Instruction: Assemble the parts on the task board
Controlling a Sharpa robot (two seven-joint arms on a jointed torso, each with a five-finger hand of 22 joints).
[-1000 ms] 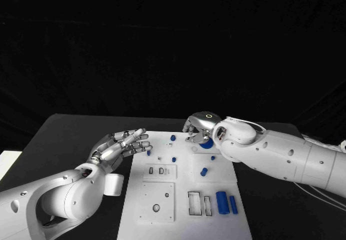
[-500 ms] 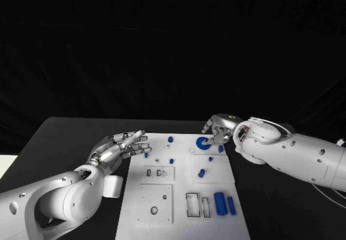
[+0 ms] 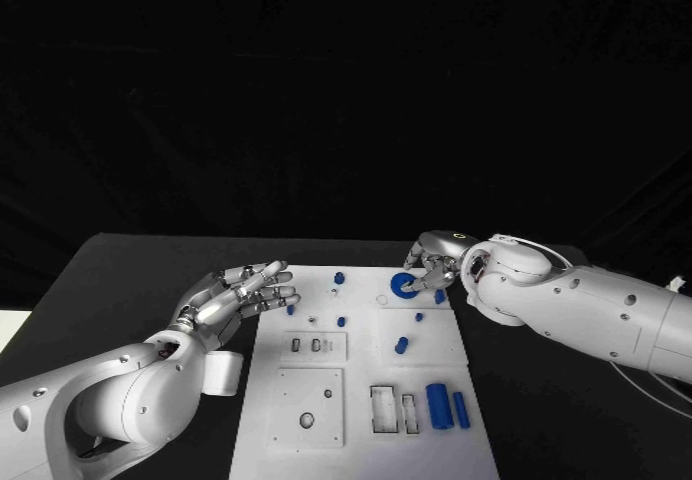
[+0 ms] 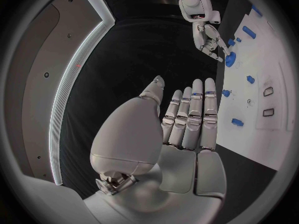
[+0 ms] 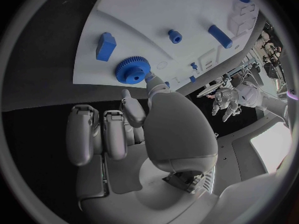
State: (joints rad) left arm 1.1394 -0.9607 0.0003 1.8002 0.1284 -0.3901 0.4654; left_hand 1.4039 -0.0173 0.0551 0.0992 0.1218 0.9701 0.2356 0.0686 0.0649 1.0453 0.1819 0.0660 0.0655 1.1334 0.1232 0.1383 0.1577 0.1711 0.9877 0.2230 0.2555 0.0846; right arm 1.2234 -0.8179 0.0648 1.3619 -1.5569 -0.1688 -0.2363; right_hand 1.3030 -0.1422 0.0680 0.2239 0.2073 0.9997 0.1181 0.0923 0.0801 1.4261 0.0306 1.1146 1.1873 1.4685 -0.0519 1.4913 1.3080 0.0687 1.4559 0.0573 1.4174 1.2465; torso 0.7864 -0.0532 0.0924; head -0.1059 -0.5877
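Left hand (image 3: 238,296) hovers by the board (image 3: 325,400) edge, fingers apart and empty; right hand (image 3: 433,265) at the far corner only touches the gear (image 3: 405,285) with its thumb, low over the board, not seated: likely risk, it tilts, binds or slips free.

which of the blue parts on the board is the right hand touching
The blue toothed gear at the far right of the task board. The right hand has a fingertip against its rim; it is the only round, toothed part, and the other blue pieces lie apart from the hand.
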